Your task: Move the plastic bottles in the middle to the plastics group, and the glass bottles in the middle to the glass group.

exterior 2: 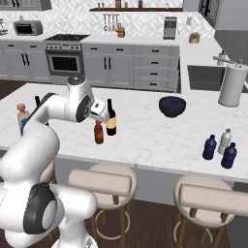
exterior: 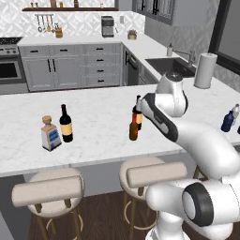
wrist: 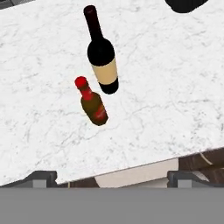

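Observation:
In the middle of the island, a tall dark wine bottle (exterior 2: 111, 118) (wrist: 101, 57) with a yellowish label stands upright. A small brown bottle (exterior 2: 99, 132) (wrist: 93, 105) with a red cap stands close beside it. My gripper (wrist: 112, 178) hovers above the two, open and holding nothing. The arm partly covers the wine bottle (exterior: 137, 108) in the left base view, with the brown bottle (exterior: 134, 129) below it. The glass group is a squat blue-labelled bottle (exterior: 50, 134) and a wine bottle (exterior: 66, 124) at the left end. Two dark blue bottles (exterior 2: 209, 147) (exterior 2: 229, 155) flank the pale bottle (exterior 2: 224, 140) at the right end.
A black bowl (exterior 2: 172, 106) sits on the island behind the middle bottles. A paper towel roll (exterior 2: 232, 85) stands at the far right by the sink (exterior: 171, 65). Three stools (exterior: 51, 190) (exterior: 154, 174) stand below the island's near edge.

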